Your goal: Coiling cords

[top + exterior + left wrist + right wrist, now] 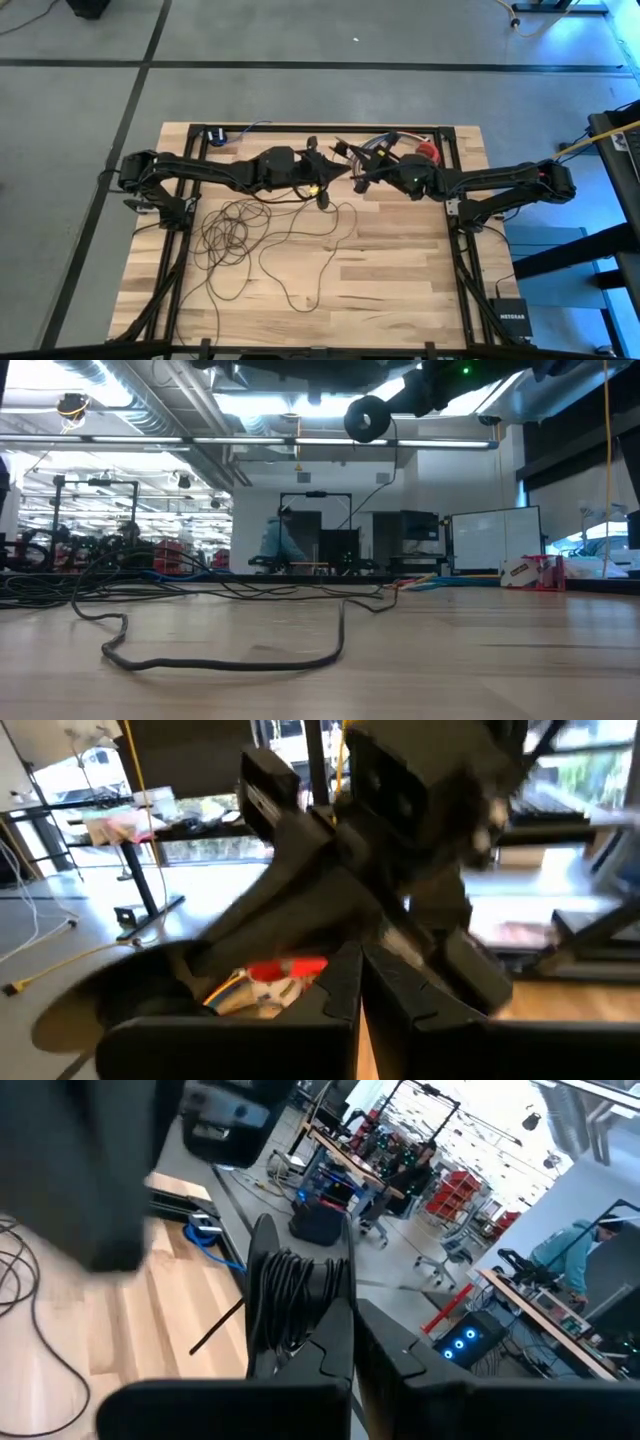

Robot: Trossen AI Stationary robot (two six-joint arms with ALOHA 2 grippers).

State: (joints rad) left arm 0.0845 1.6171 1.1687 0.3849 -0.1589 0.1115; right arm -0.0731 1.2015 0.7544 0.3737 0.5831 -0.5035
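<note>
Both grippers clamped on the gathered coil, most of the cords loose on the desk.

My left gripper and right gripper meet over mid-desk; the cords trail below, and lifting could snag those loops or slip the bundle.

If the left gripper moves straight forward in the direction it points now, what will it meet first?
Most likely the right arm's gripper. The left gripper, shut, points across the table's middle, and the left wrist view shows that dark gripper filling the space directly ahead. How near it is cannot be told.
</note>
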